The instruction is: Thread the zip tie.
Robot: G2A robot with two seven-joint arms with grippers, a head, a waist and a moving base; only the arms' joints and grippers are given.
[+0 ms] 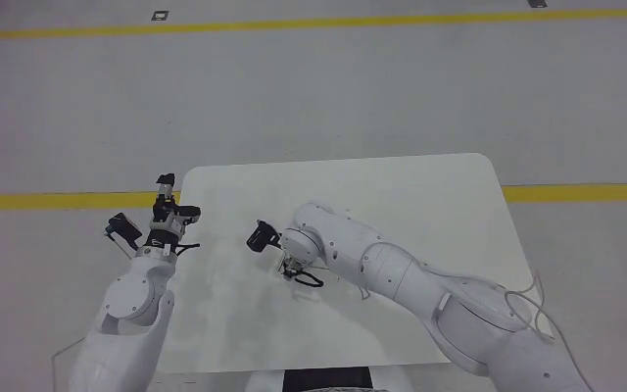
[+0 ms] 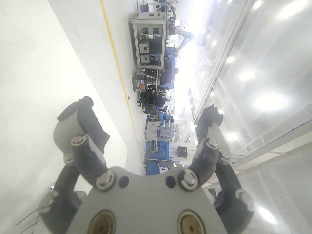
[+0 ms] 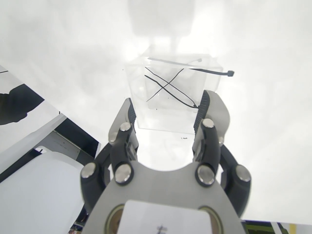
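Zip ties, black, four counted: one (image 3: 209, 71) lying across the top rim of the box, its head end sticking out past the corner; three inside, crossed in an X, two (image 3: 181, 99) running side by side down to the toothed pad of a finger (image 3: 203, 105), the other (image 3: 154, 94) slanting across them. A faint further line near the far rim may be a reflection; I cannot tell. Clear box (image 3: 135, 98), one, open at the top, standing on the table in front of the right gripper (image 3: 167, 99). That gripper is spread wide and grasps nothing, with a finger on each side of the box's near end; whether the pads touch the walls cannot be made out. Seen from above, the right gripper (image 1: 287, 267) hangs over the middle of the table, with one thin black loop (image 1: 310, 280) of cable on the gripper itself. Left gripper (image 2: 148, 104), one, likewise spread and holding nothing, its fingers aimed out past the table's rounded edge. From above the left gripper (image 1: 171, 201) sits at the table's left edge, well apart from the right one. Table (image 1: 421, 196), one, white with rounded corners. Yellow floor lines, two: one (image 1: 294, 22) far beyond the table, one (image 1: 59, 200) passing behind it.
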